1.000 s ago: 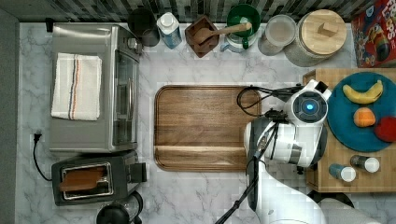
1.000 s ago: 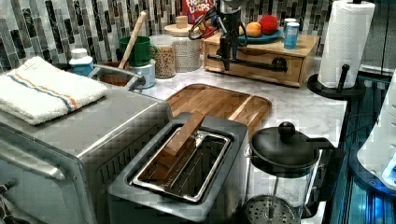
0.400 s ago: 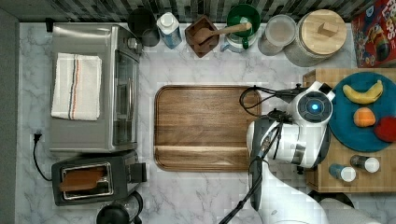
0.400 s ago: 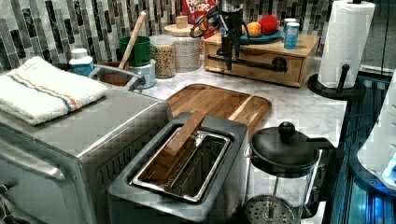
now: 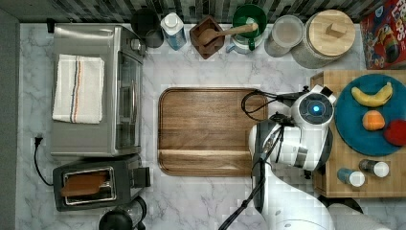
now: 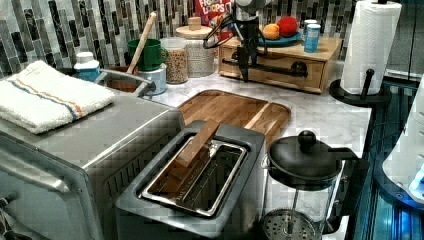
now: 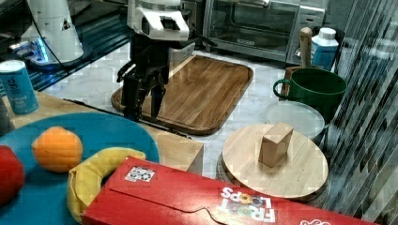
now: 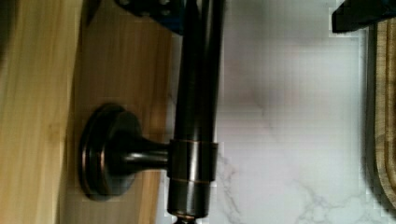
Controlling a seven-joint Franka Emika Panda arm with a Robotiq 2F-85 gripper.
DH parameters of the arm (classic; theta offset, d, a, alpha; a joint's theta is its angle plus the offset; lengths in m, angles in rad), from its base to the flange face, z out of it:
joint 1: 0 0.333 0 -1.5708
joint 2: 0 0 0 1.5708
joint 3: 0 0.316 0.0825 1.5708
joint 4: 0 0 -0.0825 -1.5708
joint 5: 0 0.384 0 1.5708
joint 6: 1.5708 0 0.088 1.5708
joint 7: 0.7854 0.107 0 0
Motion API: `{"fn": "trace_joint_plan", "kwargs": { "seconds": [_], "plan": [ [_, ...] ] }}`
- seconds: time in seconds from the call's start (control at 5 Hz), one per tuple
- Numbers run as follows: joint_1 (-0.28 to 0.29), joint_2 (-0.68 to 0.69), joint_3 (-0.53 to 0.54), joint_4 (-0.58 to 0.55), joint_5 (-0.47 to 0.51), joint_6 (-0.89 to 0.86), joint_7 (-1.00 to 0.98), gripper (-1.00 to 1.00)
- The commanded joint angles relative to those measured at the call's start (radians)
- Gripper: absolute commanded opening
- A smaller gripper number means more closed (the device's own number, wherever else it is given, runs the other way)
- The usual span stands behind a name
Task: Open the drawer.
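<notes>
The drawer is the front of a light wooden box on the top view's right, and it looks pushed in. Its long black bar handle runs across the front. In the wrist view the bar and one round mount are very close. My gripper hangs straight down at the handle's end on the left view's left. It is open, with one finger between bar and drawer front and the other out over the marble. The arm's wrist hides the gripper in the top view.
A brown cutting board lies just beside the gripper. A blue plate with fruit and two shakers sit on the box. Jars, a green mug and a cereal box line the back wall. Toaster oven, toaster and paper towel roll stand farther off.
The arm has moved down slightly, bringing the gripper closer to the handle. The drawer has not moved.
</notes>
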Motion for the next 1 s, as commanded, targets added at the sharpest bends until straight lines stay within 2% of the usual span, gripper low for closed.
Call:
{"fn": "trace_joint_plan", "kwargs": {
  "seconds": [0.2, 0.6, 0.8, 1.0],
  "plan": [
    [0.129, -0.064, 0.097, -0.039, 0.094, -0.093, 0.195, 1.0],
    [0.224, -0.025, 0.136, -0.096, 0.06, 0.057, 0.373, 1.0],
    [0.259, -0.058, 0.155, -0.124, 0.062, 0.033, 0.408, 1.0],
    [0.27, -0.103, 0.179, -0.145, 0.074, -0.02, 0.419, 1.0]
  ]
}}
